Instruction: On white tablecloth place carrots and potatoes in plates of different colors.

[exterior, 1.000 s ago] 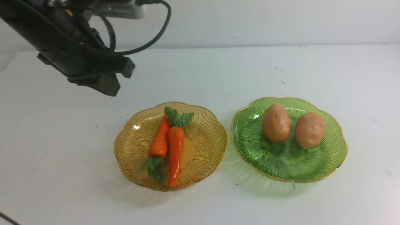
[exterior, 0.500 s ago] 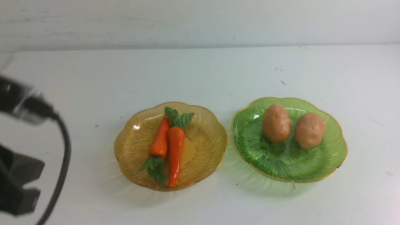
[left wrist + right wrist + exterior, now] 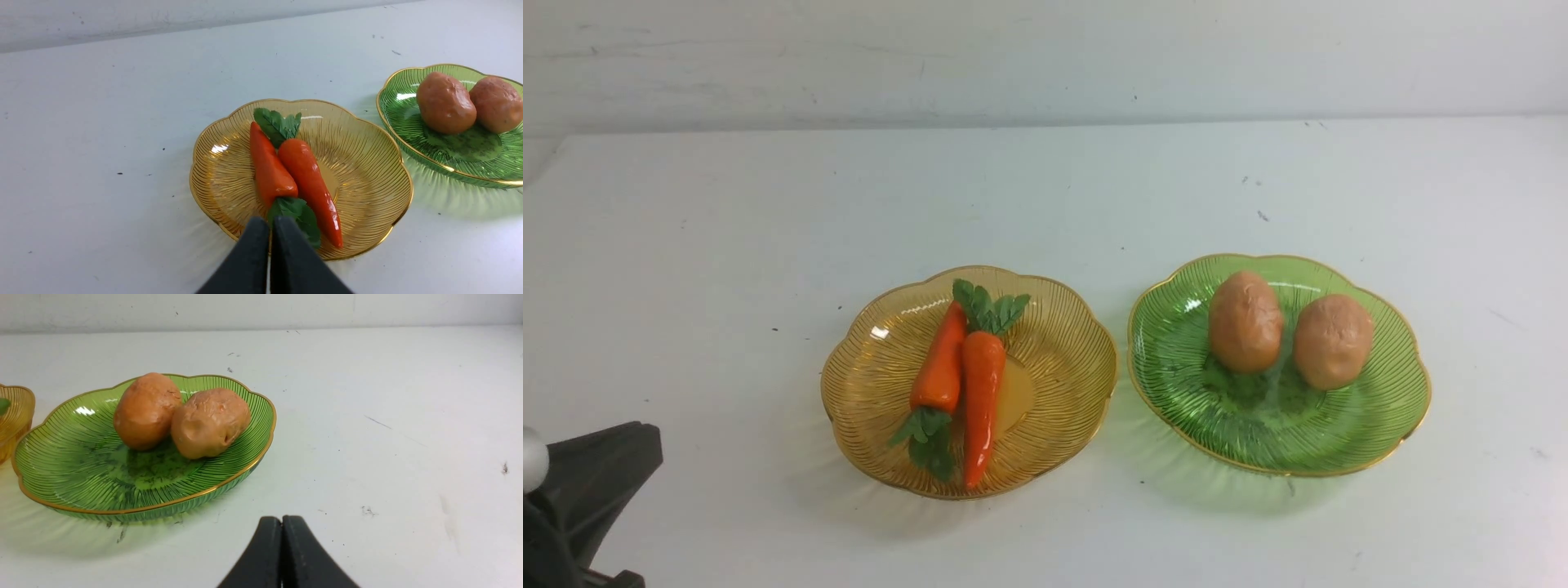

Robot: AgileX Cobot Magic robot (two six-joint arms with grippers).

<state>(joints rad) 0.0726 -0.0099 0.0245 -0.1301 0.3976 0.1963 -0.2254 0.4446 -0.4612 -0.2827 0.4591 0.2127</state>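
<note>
Carrots and potatoes already lie sorted on the white tablecloth (image 3: pixel 727 245), each kind in its own plate. Nearest to me, my left claw (image 3: pixel 270 222) is pressed fully together with nothing in it, its black fingers (image 3: pixel 249 261) hanging just short of the near rim of the amber plate (image 3: pixel 1062 367). My right claw (image 3: pixel 282 522) is likewise pinched closed and empty, over bare cloth on the table beside the near edge of the green plate (image 3: pixel 1388 408). In the front view only a dark part of my left arm (image 3: pixel 588 490) shows, low in the near left corner.

The amber plate holds both carrots side by side and touching, laid head to tail: the left carrot (image 3: pixel 941 363) has its leaves toward me, the right carrot (image 3: pixel 980 400) has its leaves at the far side and its tip near the front rim. Just beside it, to the right, rims close but apart, the green plate holds both potatoes in its far half: the left potato (image 3: pixel 1245 321) and the right potato (image 3: pixel 1333 340). They stand very near each other; I cannot tell if they touch.

Compared with a second ago, my left arm has dropped from high over the far left of the table to this near corner. Plates, carrots and potatoes have not shifted.
</note>
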